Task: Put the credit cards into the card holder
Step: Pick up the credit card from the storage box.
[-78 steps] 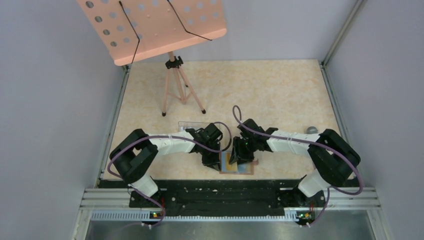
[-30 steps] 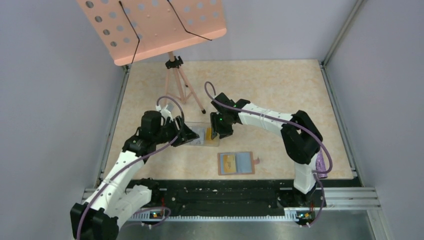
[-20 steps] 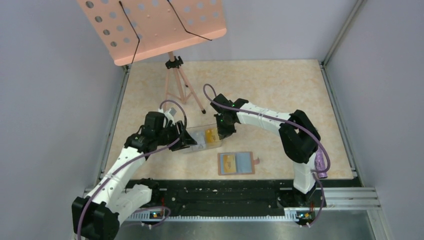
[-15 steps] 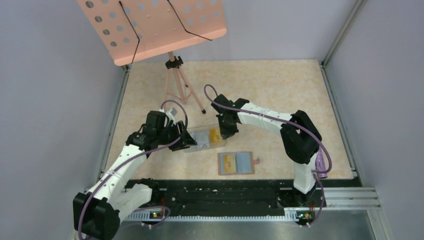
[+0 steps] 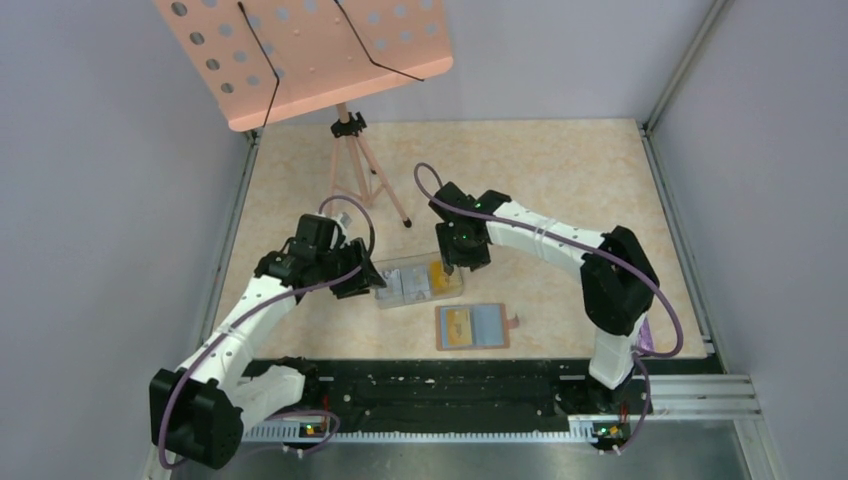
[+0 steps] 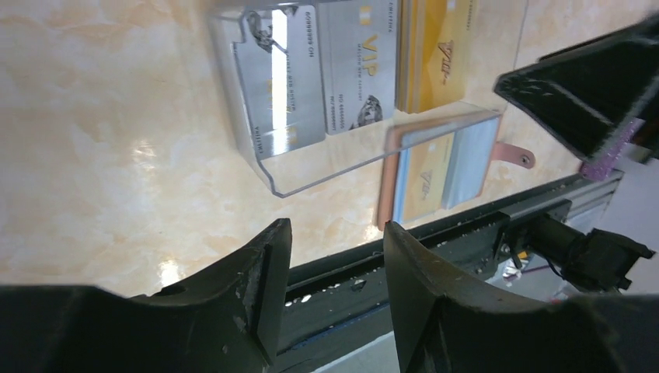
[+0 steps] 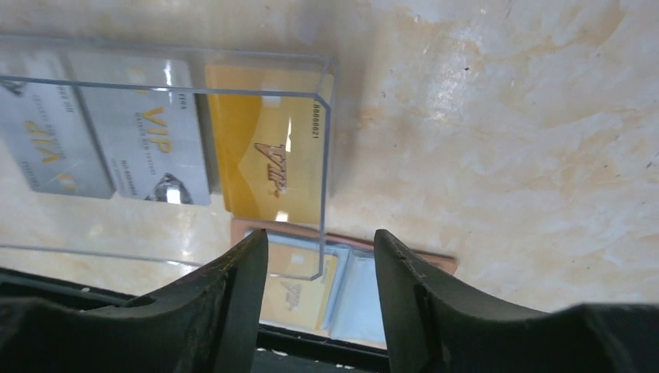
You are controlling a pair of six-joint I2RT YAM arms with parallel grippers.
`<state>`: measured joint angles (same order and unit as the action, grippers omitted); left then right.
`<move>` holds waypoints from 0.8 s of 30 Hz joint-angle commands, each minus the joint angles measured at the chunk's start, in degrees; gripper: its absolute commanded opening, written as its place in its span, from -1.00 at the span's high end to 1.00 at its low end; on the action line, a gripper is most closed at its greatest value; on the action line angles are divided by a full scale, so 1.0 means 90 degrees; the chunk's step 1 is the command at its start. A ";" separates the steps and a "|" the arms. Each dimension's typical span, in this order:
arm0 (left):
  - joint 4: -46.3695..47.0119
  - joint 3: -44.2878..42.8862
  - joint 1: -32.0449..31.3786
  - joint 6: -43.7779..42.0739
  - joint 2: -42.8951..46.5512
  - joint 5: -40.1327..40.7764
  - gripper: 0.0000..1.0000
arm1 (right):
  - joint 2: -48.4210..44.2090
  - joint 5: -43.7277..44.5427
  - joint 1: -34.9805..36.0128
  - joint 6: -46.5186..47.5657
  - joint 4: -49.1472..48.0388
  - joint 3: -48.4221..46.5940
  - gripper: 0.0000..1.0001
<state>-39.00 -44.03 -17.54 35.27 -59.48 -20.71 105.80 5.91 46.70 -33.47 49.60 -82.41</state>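
Note:
The brown card holder (image 5: 488, 327) lies open near the table's front edge, with a yellow credit card (image 5: 456, 326) on its left inner face. More credit cards lie in a clear plastic box (image 5: 415, 283): two grey ones (image 7: 124, 144) and a yellow one (image 7: 268, 159). My left gripper (image 5: 363, 282) stands open at the box's left end, nothing between its fingers (image 6: 336, 229). At the box's right end my right gripper (image 5: 456, 263) is open above the box's corner, with the holder (image 7: 353, 284) showing beyond it (image 7: 320, 235).
A pink perforated music stand (image 5: 300, 55) on a tripod (image 5: 360, 180) stands at the back left. Grey walls close in the table on three sides. A black rail (image 5: 450, 385) with the arm bases runs along the near edge.
The clear box has slid toward the front right, closer to the card holder. Both arms moved with it, the right gripper rising toward the back of the table.

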 commanded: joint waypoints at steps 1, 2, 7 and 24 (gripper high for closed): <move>-0.0289 -0.0365 0.0050 -0.0227 -0.0105 0.0689 -0.05 | -0.0551 0.0079 0.0027 0.0139 0.0235 -0.0886 -0.10; -0.0301 -0.0394 0.0061 -0.0256 -0.0166 0.0707 -0.05 | -0.0546 0.0025 0.0042 0.0165 0.0253 -0.1023 -0.12; -0.0274 -0.0505 0.0169 -0.0352 -0.0601 0.0590 -0.05 | -0.0317 -0.0875 0.0088 0.0120 -0.0194 -0.1311 -0.13; 0.0413 -0.0774 0.0191 -0.0226 -0.1548 -0.0149 0.23 | 0.0844 -0.1804 0.0193 -0.0481 -0.1361 -0.0645 0.07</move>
<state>-37.69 -48.88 -15.88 33.06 -72.44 -21.47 112.29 -10.26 47.64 -36.51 39.77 -88.82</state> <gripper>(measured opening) 0.393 0.470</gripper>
